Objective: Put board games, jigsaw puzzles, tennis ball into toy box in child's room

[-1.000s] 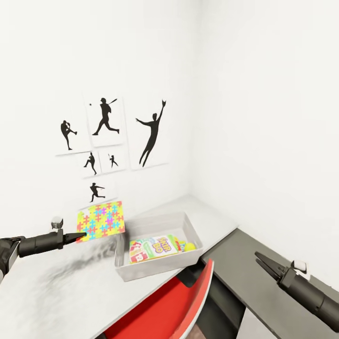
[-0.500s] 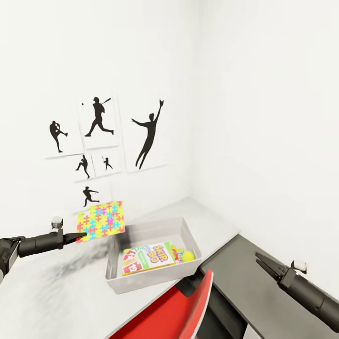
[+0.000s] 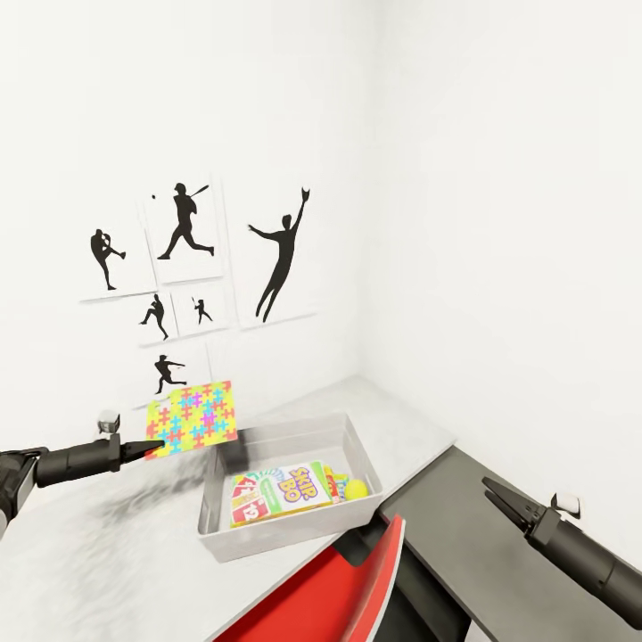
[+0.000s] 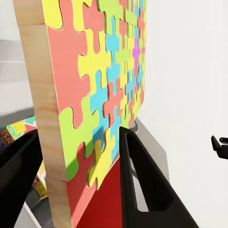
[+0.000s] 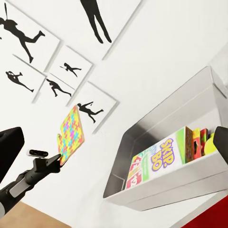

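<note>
Bright yellow-pink-green-blue jigsaw puzzle (image 3: pixel 191 418) upright, clamped edgewise in left fingers (image 3: pixel 152 448); right fingers (image 3: pixel 493 493) apart, empty.

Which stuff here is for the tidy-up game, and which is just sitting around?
For the job:
jigsaw puzzle, pinched in the left gripper
toy box
SKIP BO game and tennis ball, in the box
table

Just around:
baseball prints
red chair
dark side unit

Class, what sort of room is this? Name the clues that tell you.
Likely a child's bedroom or playroom: baseball-player silhouette prints on the wall, a toy box of games on the table, and a colourful jigsaw puzzle held up.
</note>
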You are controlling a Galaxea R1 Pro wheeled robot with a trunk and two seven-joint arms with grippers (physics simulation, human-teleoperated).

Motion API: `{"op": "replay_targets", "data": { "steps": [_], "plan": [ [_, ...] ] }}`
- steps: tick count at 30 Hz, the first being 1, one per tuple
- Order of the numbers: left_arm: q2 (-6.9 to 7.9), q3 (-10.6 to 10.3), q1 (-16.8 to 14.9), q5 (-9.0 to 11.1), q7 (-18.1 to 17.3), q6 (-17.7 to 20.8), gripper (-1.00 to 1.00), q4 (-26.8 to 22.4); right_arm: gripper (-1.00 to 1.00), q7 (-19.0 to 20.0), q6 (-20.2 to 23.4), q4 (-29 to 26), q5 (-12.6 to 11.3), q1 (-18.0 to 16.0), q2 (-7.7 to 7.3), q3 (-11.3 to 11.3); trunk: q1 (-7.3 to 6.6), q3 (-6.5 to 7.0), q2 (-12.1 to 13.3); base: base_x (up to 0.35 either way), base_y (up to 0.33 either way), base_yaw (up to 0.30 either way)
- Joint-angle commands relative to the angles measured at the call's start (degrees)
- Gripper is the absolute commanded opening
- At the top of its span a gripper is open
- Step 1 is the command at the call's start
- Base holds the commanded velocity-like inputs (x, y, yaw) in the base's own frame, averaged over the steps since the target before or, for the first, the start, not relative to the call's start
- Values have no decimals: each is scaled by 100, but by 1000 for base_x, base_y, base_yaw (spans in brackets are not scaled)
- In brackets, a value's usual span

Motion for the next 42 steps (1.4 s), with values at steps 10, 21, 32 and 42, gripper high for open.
{"op": "replay_targets", "data": {
  "steps": [10,21,32,42],
  "plan": [
    [-234,21,2,-80,-40,111,-100,5,100,-24,34,-1,-23,1,-1,-4,2,-1,-3,0,0,0],
    [-1322,-161,-50,-385,119,921,-100,-582,100,-22,64,3,-29,1,-21,-12,2,-1,-3,0,0,0],
    [-1781,-377,-58,-628,1067,1344,-100,-828,100,-17,69,7,-33,1,-27,-13,2,-1,-3,0,0,0],
    [-1999,-373,-58,-552,2415,1386,-100,-815,100,-34,69,0,-32,1,-27,-13,2,-3,-3,0,0,0]
  ]
}}
